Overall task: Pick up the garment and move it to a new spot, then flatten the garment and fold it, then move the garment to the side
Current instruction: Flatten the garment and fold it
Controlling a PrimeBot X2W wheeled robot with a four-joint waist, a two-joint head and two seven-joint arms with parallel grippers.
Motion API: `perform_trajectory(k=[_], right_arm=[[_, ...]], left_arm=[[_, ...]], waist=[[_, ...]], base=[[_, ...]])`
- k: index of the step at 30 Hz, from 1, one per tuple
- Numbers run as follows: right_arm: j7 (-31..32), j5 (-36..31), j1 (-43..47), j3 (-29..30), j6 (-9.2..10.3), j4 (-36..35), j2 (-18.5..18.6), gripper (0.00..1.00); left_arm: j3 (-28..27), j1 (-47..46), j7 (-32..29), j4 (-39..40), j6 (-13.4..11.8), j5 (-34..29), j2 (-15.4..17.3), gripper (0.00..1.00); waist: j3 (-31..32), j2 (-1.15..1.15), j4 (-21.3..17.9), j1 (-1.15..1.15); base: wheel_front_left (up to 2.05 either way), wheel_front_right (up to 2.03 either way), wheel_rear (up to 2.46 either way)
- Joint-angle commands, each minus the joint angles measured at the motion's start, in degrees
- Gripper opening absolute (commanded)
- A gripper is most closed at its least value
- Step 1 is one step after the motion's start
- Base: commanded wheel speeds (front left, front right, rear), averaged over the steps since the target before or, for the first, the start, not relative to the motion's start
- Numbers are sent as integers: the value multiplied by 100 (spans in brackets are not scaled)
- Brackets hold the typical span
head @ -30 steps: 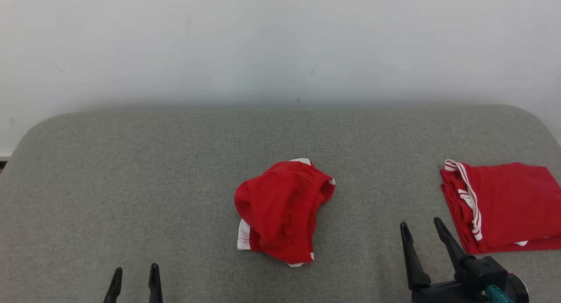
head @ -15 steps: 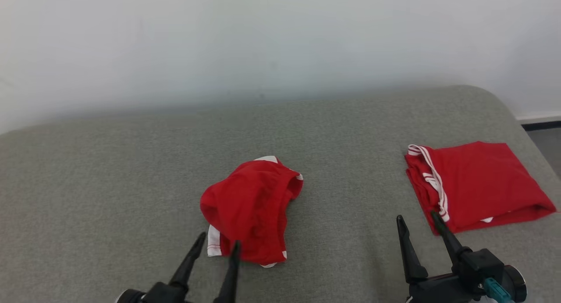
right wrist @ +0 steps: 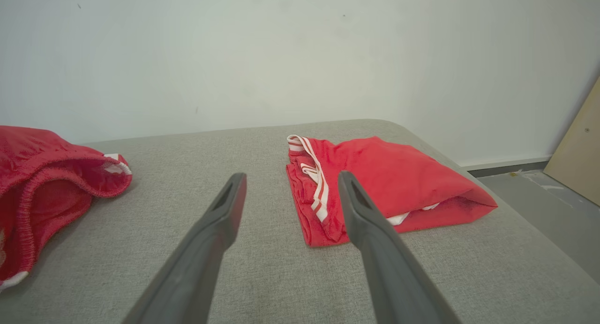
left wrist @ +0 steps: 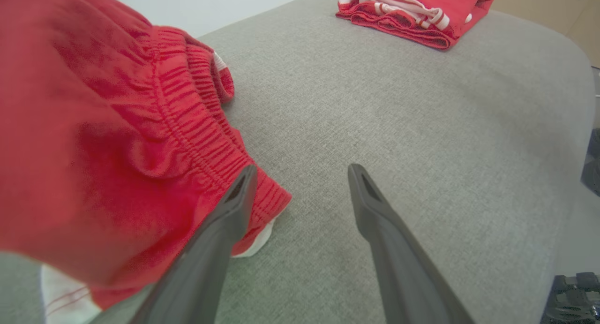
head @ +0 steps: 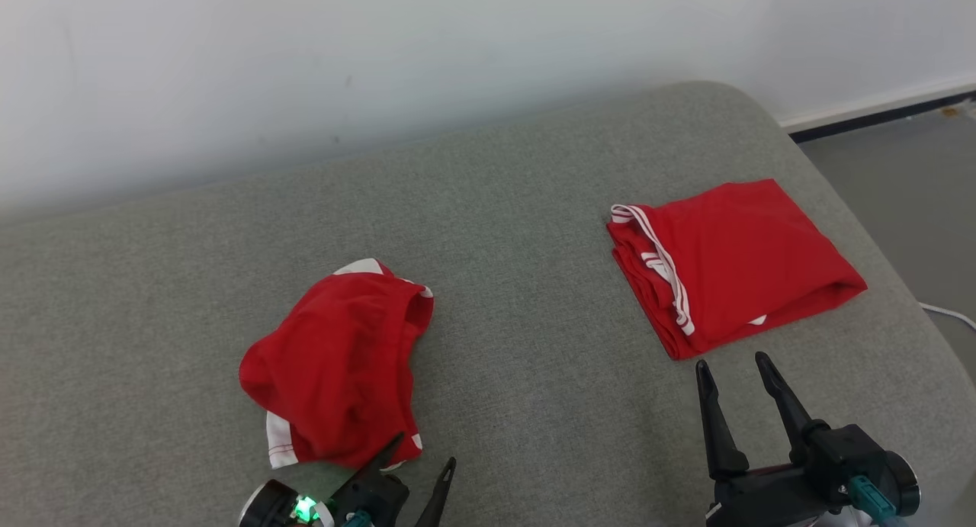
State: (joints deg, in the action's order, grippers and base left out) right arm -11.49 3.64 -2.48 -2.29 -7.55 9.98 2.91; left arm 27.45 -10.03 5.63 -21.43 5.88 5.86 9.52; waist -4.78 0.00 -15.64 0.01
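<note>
Far left to centre-left: crumpled red garment (head: pixel 335 367) heaped on the grey cushion (head: pixel 518 207), white trim poking out at the near and far edges. Reads as light, limp knit. Expect sag and stretch on lift, no stiffness, nothing fragile, fair friction against the upholstery. Best to pinch the ribbed elastic waistband (left wrist: pixel 197 141): thickest bit, least likely to slip out. Avoid a single thin layer mid-panel.

Just right of that: left gripper (head: pixel 425 448) at the heap's near right corner, fingers spread wide, holding nothing. In the wrist view, one finger lined up over the waistband edge, the other over bare cushion. Can't tell touching from hovering.

Centre: bare cushion, probably enough room to lay out flat and fold.

Right: folded garment (head: pixel 732 260), also red, white stripes along its left edge, near the cushion's right end. Takes up that side, so worth keeping the spread and the final placement off it. Not in the left gripper's way.

Lower right: right gripper (head: pixel 730 361) just in front of the folded garment, apart from it, fingers wide, empty.

Far right: floor (head: pixel 900 168) past the cushion edge, white cable (head: pixel 945 313) trailing there. Risk of fabric sliding off if dragged too far that way.
</note>
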Motion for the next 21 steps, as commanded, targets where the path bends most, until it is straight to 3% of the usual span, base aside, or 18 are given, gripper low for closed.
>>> perform_trajectory(k=[1,10,11,12,13,21], right_arm=[[-38,41,-93,-17,10,12,-5,100],[-94,76,-112,-51,10,85,-4,100],[-101,74,-114,-46,10,93,-4,100],[-104,71,-116,-40,10,101,-3,100],[-105,68,-120,-38,10,108,-3,100],[-104,66,-146,-56,10,127,-4,100]], left_arm=[[-10,-138,-73,-157,-80,-66,20,100],[-407,-404,-363,-974,-682,67,-10,100],[-408,-417,-365,-1022,-700,70,-9,86],[-396,-431,-352,-1053,-696,75,-20,47],[-385,-443,-316,-1062,-666,99,-36,0],[-417,-819,195,-546,-267,567,-340,0]], waist=[[-205,0,-201,-1],[-250,0,-217,-1],[-247,0,-204,-1],[-240,0,-189,-1],[-234,0,-172,-1],[-159,0,38,-1]], base=[[0,0,0],[0,0,0],[0,0,0],[0,0,0],[0,0,0],[0,0,0]])
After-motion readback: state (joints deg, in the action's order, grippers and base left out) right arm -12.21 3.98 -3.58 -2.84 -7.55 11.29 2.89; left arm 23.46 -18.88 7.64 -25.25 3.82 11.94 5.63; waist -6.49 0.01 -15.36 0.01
